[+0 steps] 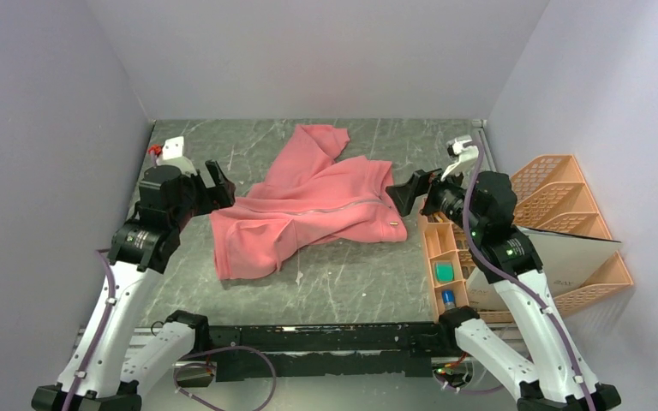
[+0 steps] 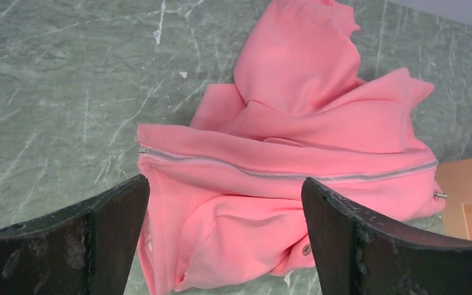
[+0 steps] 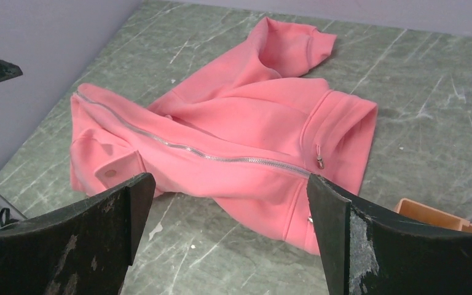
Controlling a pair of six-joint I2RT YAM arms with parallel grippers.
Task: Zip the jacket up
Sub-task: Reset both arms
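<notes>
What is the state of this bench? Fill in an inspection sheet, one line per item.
Surface: grey-green marbled table, white flecks.
Job's things: pink jacket crumpled mid-table, zip line and metal pull showing.
Clutter: orange trays on the right side.
Grippers: left pincer and right pincer open, empty, flanking the jacket without touching.
Cables: purple cables along both arms, clear of the jacket.
Surroundings: plain walls on three sides.

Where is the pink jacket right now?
In the top view, the jacket lies crumpled mid-table between the left gripper and right gripper, its right end near the orange tray.
</notes>
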